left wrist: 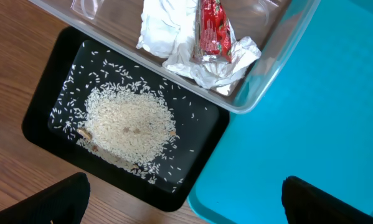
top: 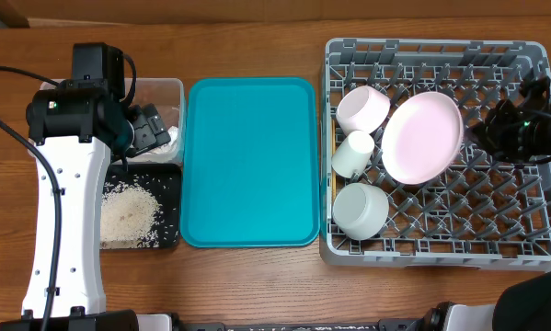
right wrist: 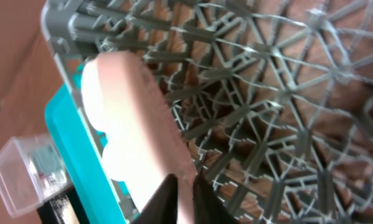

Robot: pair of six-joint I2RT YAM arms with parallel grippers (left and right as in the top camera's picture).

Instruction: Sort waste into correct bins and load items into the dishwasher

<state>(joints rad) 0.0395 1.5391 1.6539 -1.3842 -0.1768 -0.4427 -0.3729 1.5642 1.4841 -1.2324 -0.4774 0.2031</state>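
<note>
The grey dishwasher rack [top: 436,253] holds a pale pink cup [top: 362,108], a small white cup [top: 353,154], a white bowl [top: 360,210] and a round pale plate [top: 422,138] standing tilted among the pegs. My right gripper [top: 473,136] [right wrist: 185,186] is shut on the plate's [right wrist: 136,106] rim, one finger on each side. My left gripper [top: 146,129] [left wrist: 186,202] hangs open over the bins, holding nothing. Tissue [left wrist: 174,37] and a red wrapper [left wrist: 214,31] lie in the clear tub [left wrist: 261,93]. Rice [left wrist: 127,124] lies in the black tray [left wrist: 43,118].
A large teal tray [top: 249,161] lies between the bins and the rack, with nothing on it. The clear tub [top: 169,87] sits behind the black tray [top: 169,184] at the left. Wooden tabletop surrounds everything.
</note>
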